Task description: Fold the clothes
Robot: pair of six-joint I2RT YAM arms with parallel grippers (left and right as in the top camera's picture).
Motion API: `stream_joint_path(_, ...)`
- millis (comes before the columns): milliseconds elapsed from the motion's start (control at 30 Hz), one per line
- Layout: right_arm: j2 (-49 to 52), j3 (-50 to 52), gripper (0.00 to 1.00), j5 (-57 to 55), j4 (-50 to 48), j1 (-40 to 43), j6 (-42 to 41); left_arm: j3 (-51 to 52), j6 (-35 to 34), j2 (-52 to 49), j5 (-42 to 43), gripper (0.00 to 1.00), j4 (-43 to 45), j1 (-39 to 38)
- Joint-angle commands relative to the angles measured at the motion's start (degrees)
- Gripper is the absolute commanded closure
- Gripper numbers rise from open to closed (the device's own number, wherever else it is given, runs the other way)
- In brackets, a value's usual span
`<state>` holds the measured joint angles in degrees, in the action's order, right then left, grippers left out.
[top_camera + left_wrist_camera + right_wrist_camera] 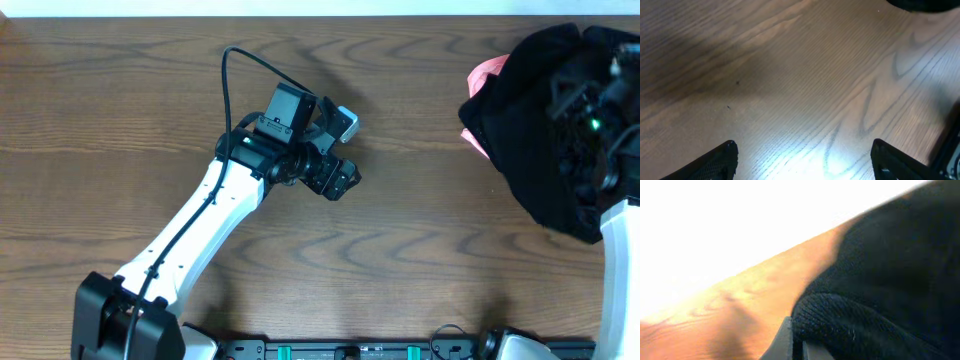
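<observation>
The clothes are a black fuzzy knit garment [530, 130] held up over the table's far right. No buttons show. My right gripper [588, 112] is high above the table, holding up the garment. In the right wrist view its fingers [797, 342] are shut on a fold of the black knit [880, 280]. My left gripper [343, 180] is over bare wood at the table's middle, well left of the garment. In the left wrist view its fingers [803, 146] are wide open and empty, and a bit of the garment [920, 4] shows at the top edge.
A pink piece [485, 75] pokes out from under the garment's left side. The wooden table [120, 120] stretches left of the garment. The arm bases and a black rail [350, 350] sit along the front edge.
</observation>
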<state>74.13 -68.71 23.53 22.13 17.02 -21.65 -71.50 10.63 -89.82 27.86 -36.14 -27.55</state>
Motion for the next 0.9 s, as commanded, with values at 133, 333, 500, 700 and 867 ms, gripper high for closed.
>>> stream_joint_path(133, -0.50, -8.24, 0.98, -5.70, -4.83, -13.22, -3.19, -0.20, -1.03, 10.97, -0.37, 0.16, -1.25, -0.13)
stream_joint_path(333, 0.81, -14.40, 0.98, -10.34, -11.47, -21.92, -3.10, -0.20, -1.01, 20.83, -5.29, 0.16, -2.47, -0.13)
stream_joint_path(500, 3.85, -19.87, 0.98, -11.61, -20.00, -27.21, -3.19, -0.20, -1.05, 24.28, -6.95, 0.16, -5.53, -0.13)
stream_joint_path(700, 8.31, -25.55, 0.98, -19.32, -26.58, -34.49, -4.26, -0.20, -1.46, 24.35, -6.93, 0.16, -8.07, -0.13)
stream_joint_path(867, 11.76, -28.96, 0.98, -21.88, -27.06, -39.15, -4.02, -0.20, -1.51, 24.37, -6.93, 0.16, -8.17, -0.13)
